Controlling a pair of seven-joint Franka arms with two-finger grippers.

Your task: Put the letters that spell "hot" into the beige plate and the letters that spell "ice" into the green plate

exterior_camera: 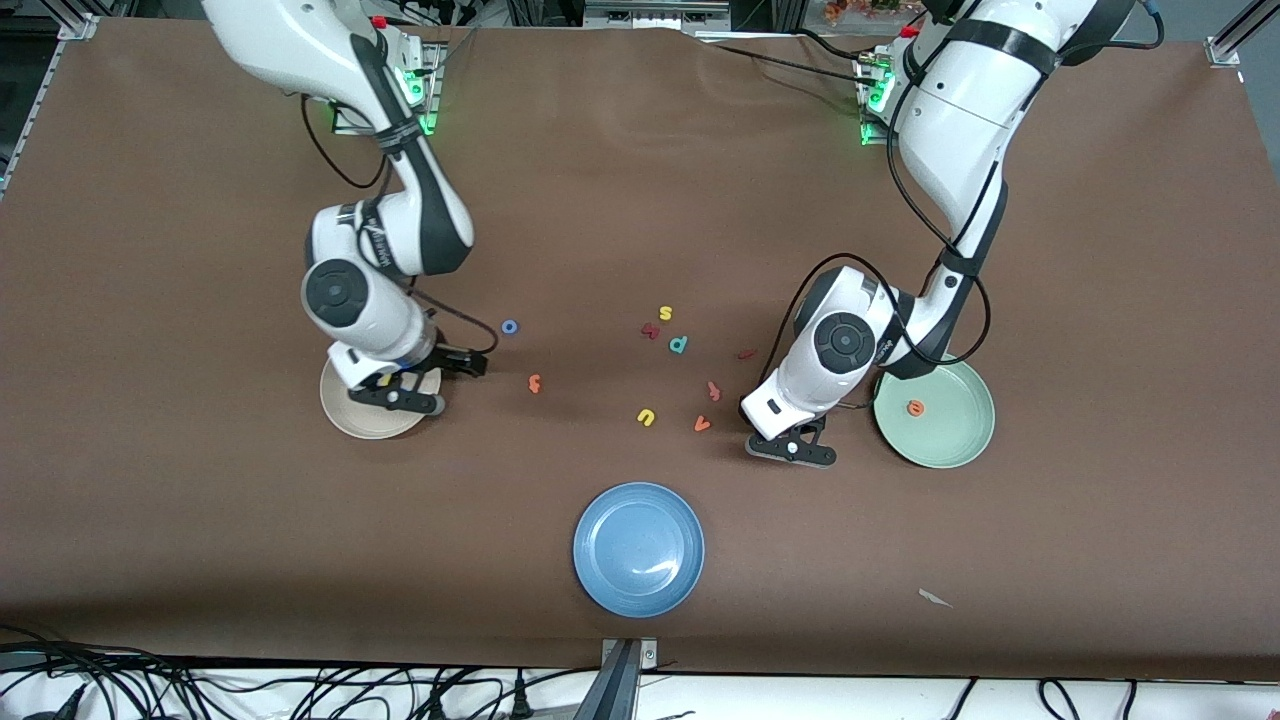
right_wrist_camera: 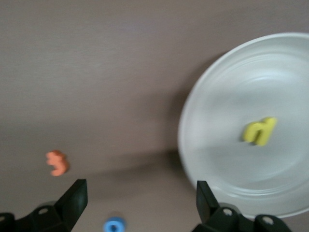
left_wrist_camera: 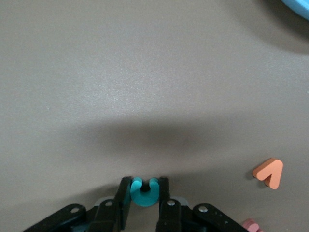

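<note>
Left gripper (left_wrist_camera: pixel 145 205) is sitting low on the brown table (exterior_camera: pixel 640 180), just beside the green plate (exterior_camera: pixel 960 440) on its side toward the table's middle. Its fingers (left_wrist_camera: pixel 124 203) are clenching on the teal "c" (left_wrist_camera: pixel 144 191), pinching it from both sides; in the front view the letter is hidden under the wrist.

Right gripper (right_wrist_camera: pixel 140 203) is hanging over the beige plate (exterior_camera: pixel 345 415), at the plate's edge nearer the table's middle, fingers (right_wrist_camera: pixel 75 198) spread wide and gripping nothing. The yellow "h" (right_wrist_camera: pixel 259 130) is lying flat inside the beige plate.

The orange "e" (exterior_camera: pixel 915 407) is lying in the green plate, near its middle.

Loose letters are lying on the table between the two arms:
- blue "o" (exterior_camera: pixel 510 326), near the beige plate, farther from the front camera than the orange "t" (exterior_camera: pixel 535 382)
- yellow "s" (exterior_camera: pixel 665 314), dark red curved letter (exterior_camera: pixel 650 330) and teal "p" (exterior_camera: pixel 678 345) clustered close together at mid-table
- dark red "i" (exterior_camera: pixel 746 353) just beside the left arm's wrist
- a reddish letter (exterior_camera: pixel 713 390), shape unclear
- yellow "u" (exterior_camera: pixel 646 417) and orange "v" (exterior_camera: pixel 702 424), nearer the camera than the cluster

Blue plate (exterior_camera: pixel 600 560) is sitting near the table's camera-side edge, at mid-length, holding nothing.
</note>
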